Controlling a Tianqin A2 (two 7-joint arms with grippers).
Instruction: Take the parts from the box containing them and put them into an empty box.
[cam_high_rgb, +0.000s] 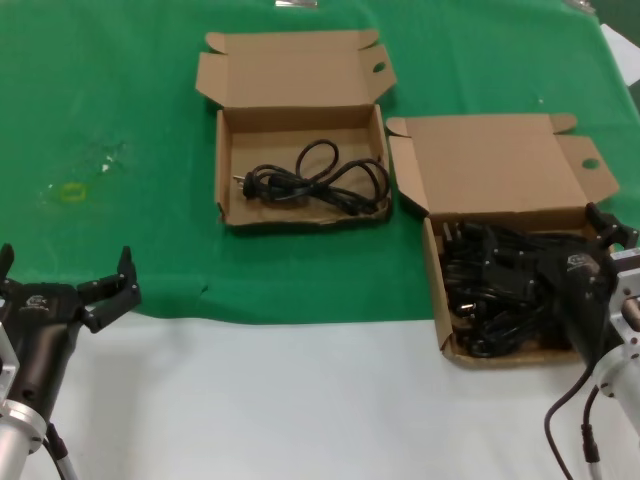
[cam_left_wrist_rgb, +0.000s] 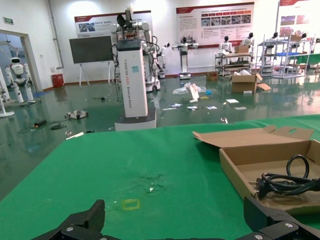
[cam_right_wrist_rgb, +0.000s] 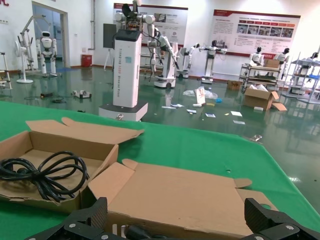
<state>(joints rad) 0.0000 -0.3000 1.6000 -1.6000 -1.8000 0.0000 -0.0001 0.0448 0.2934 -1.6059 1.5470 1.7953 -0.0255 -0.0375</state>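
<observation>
Looking down from the head, the right gripper (cam_high_rgb: 610, 228) hangs spread, gripping nothing, over tangled black cords (cam_high_rgb: 490, 285) in the larger corrugated box (cam_high_rgb: 500, 160); the left gripper (cam_high_rgb: 68, 268) idles, splayed wide, beside green cloth (cam_high_rgb: 110, 120). Both wrist views show 1 coiled cord (cam_left_wrist_rgb: 287, 182) in the shallow box (cam_right_wrist_rgb: 65, 132).

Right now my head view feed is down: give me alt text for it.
The right gripper hangs open over the right-hand box full of black cords. One coiled cord already lies in the other box, farther back on the green cloth. The left gripper waits open, near left.
</observation>
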